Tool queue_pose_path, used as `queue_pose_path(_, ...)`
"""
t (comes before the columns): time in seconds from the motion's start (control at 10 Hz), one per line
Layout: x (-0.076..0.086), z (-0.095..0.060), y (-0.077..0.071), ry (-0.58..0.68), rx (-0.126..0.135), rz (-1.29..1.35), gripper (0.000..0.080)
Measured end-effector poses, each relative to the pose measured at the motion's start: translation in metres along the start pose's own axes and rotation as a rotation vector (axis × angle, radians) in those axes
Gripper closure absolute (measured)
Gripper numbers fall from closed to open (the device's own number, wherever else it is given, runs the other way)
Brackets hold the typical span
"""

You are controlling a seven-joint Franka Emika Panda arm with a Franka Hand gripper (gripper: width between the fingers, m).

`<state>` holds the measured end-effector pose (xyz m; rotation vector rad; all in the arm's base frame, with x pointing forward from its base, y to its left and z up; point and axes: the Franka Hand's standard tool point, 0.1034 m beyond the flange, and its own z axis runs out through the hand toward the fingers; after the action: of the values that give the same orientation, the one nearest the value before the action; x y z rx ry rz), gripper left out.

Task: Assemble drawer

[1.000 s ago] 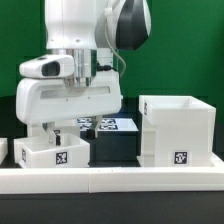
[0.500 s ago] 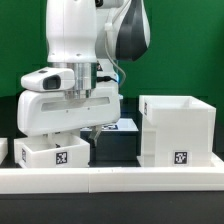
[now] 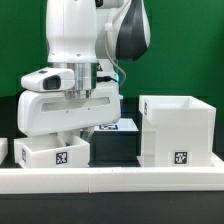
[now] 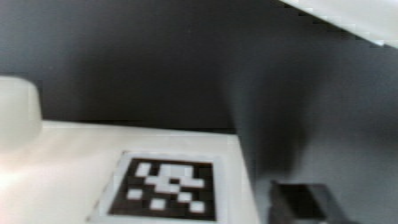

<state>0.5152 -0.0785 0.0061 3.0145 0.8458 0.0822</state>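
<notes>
The large white drawer casing [image 3: 175, 130] stands at the exterior view's right with a tag low on its front. A smaller open-topped white box [image 3: 55, 152] with a tag stands at the left. The edge of another white box [image 3: 3, 150] shows at the far left. My gripper [image 3: 66, 138] hangs over the smaller box, one finger down inside the box and the other outside behind its right wall. The wrist view shows a white surface with a tag [image 4: 169, 187] close by and one dark finger [image 4: 306, 203]. The jaws are partly open and closing.
The marker board [image 3: 118, 125] lies on the black table behind the boxes. A low white rail [image 3: 110, 180] runs along the table's front edge. A green wall stands behind the arm.
In the last second the hand has come down over the smaller box. In the last half second the fingers have moved closer together.
</notes>
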Motion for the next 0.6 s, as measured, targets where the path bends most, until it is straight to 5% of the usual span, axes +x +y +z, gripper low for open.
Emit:
queue_pose_path(0.2, 0.0028, -0.0007, -0.0027, 0.001, 0.000, 0.004, 0.0759)
queue_pose_path(0.6, 0.0094, -0.0075, -0.0100, 0.004, 0.004, 0.011, 0.0759)
